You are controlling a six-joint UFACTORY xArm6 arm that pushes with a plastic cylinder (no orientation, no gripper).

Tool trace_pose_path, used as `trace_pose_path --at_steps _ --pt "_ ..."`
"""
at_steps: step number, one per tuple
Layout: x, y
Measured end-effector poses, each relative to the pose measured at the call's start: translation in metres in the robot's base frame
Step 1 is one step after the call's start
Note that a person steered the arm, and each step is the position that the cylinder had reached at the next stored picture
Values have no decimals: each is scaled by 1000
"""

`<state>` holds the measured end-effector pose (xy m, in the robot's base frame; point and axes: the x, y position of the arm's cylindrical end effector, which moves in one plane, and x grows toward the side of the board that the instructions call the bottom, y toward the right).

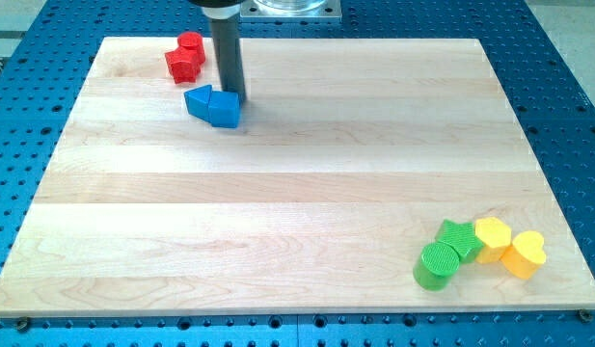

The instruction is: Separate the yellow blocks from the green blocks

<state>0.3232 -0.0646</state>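
A green cylinder (436,265) and a green star block (460,237) sit at the board's lower right, touching each other. A yellow hexagon block (492,236) touches the star's right side. A yellow heart block (524,253) sits against the hexagon, nearest the right edge. My tip (231,99) is far from them at the upper left, right behind two blue blocks.
Two blue blocks (211,105) lie together just below-left of my tip. A red cylinder (190,45) and a red star block (182,65) sit near the board's top left edge. The wooden board (297,173) lies on a blue perforated table.
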Motion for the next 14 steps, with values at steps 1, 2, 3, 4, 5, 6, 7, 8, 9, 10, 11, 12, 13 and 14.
trace_pose_path --at_steps 1,2,3,4,5,6,7,8,9,10,11,12,13,14 --pt "3 97" --pt "57 207" --pt "130 309" --pt "163 359" --pt "214 385" --pt "234 376" --pt "254 367" --pt "257 350" --pt "259 336" --pt "259 319" --pt "259 310" --pt "283 310" --pt "282 294" --pt "258 290"
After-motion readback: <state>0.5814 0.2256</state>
